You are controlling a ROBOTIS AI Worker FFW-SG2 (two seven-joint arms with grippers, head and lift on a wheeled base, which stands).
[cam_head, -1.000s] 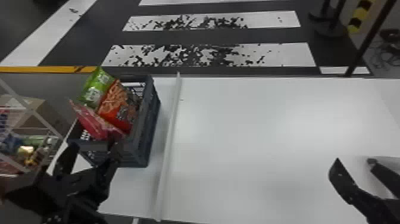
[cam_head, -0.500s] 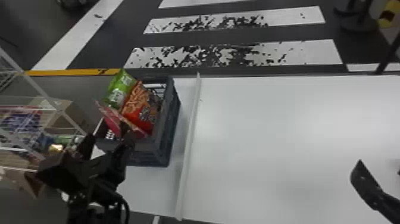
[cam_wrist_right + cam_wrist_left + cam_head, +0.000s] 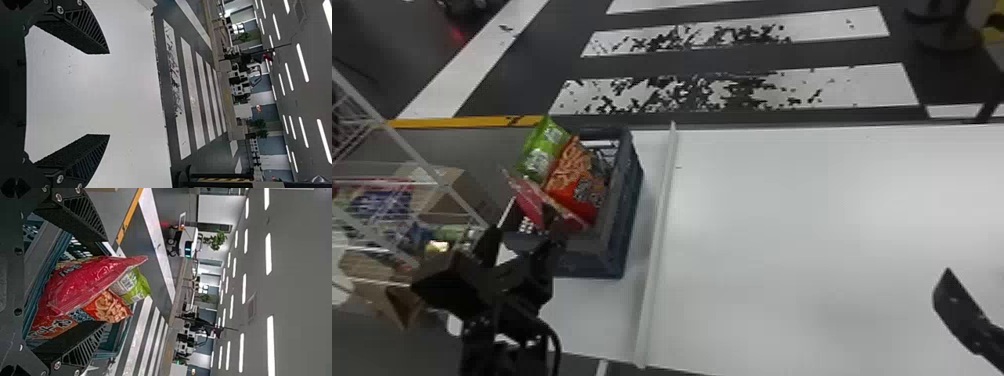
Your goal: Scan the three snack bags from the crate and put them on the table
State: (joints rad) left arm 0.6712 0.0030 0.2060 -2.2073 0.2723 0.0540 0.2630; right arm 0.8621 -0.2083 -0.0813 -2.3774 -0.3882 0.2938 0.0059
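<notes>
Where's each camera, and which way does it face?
Head view: on the head, facing forward-down at crate and table; left hand, one right finger show.
Left wrist view: on that wrist, facing the bags; two fingers show.
Right wrist view: on that wrist, facing over the table; two fingers show.
Head and left wrist share bags.

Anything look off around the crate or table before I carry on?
No spill or tear shows. The three snack bags stick up above the crate's rim, but that seems ordinary. The oddity is beyond the table: white floor stripes blotched with black, as if worn.
</notes>
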